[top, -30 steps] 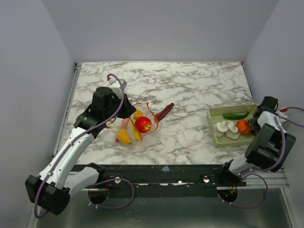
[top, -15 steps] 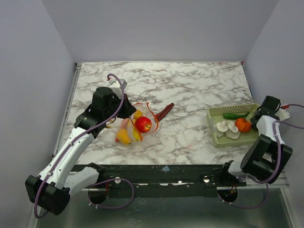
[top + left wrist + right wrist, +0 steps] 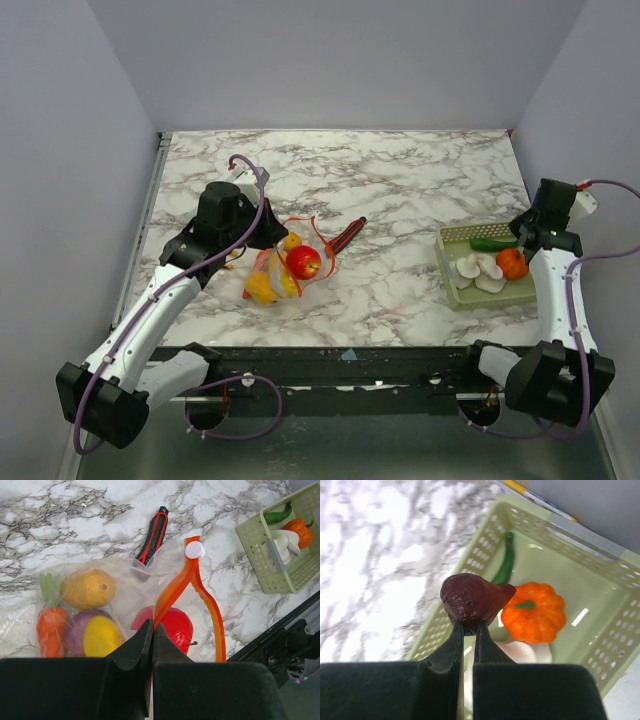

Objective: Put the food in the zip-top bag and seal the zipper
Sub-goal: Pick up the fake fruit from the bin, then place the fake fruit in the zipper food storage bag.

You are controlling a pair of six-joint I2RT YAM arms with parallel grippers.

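The zip-top bag (image 3: 125, 580) lies on the marble with food inside: an orange fruit (image 3: 88, 587), a carrot (image 3: 50, 630), a purple piece (image 3: 72, 630), a yellow piece (image 3: 100, 636) and a red apple (image 3: 177, 625). My left gripper (image 3: 152, 626) is shut on the orange-red zipper (image 3: 172, 592), holding the bag's mouth (image 3: 300, 225) up. My right gripper (image 3: 468, 627) is shut on a dark purple fig-like food (image 3: 472, 600) and hangs above the green basket (image 3: 580, 540). In the top view the right gripper (image 3: 533, 236) is over the basket's (image 3: 452, 233) far right corner.
The basket holds an orange pumpkin (image 3: 534, 612), a green chili (image 3: 505, 567) and white mushroom pieces (image 3: 532, 652). A slim red-and-black stick (image 3: 155, 535) lies on the table just beyond the bag. The zipper's white slider (image 3: 194, 550) sits at the strip's far end.
My right gripper has shut on the dark purple food and the arm has swung up and back over the basket. The left arm and the bag have stayed put.
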